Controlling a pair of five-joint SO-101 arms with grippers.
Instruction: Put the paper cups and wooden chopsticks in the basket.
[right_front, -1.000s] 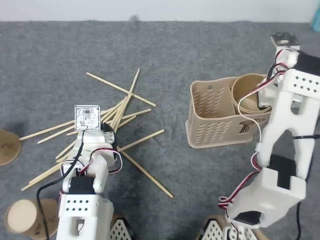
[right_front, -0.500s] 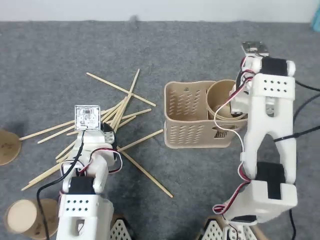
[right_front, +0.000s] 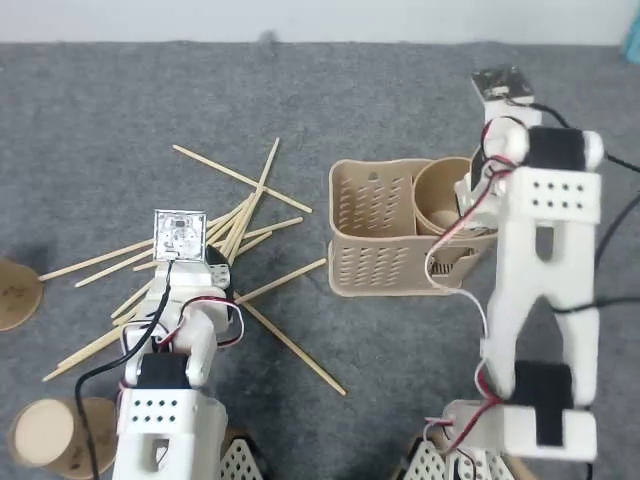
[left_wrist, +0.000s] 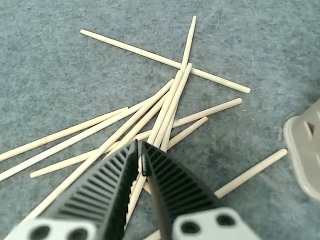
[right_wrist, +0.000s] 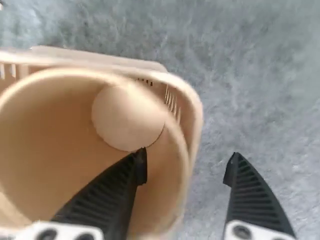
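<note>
Right claw (right_wrist: 187, 157): spread wide; one finger stands inside the paper cup (right_wrist: 127, 122), the other outside the basket (right_wrist: 192, 107).
Reason for spread: cup wall and basket wall both lie in the gap, so nothing is clamped; the cup appears to rest on its own.
Paper cup position: upright in the basket's end compartment, beside the right arm.
Left claw (left_wrist: 139, 146): jaws narrowed to a slit above the wooden chopsticks (left_wrist: 165, 107); no stick is visibly gripped.
Reason for pose: judged to be aimed at the middle of the pile, where the sticks cross.
Chopstick position: scattered on the tabletop (right_front: 400, 100), one with its end right by the basket.
Remaining cups (right_front: 45, 435): on the tabletop beside the left arm's base.
</note>
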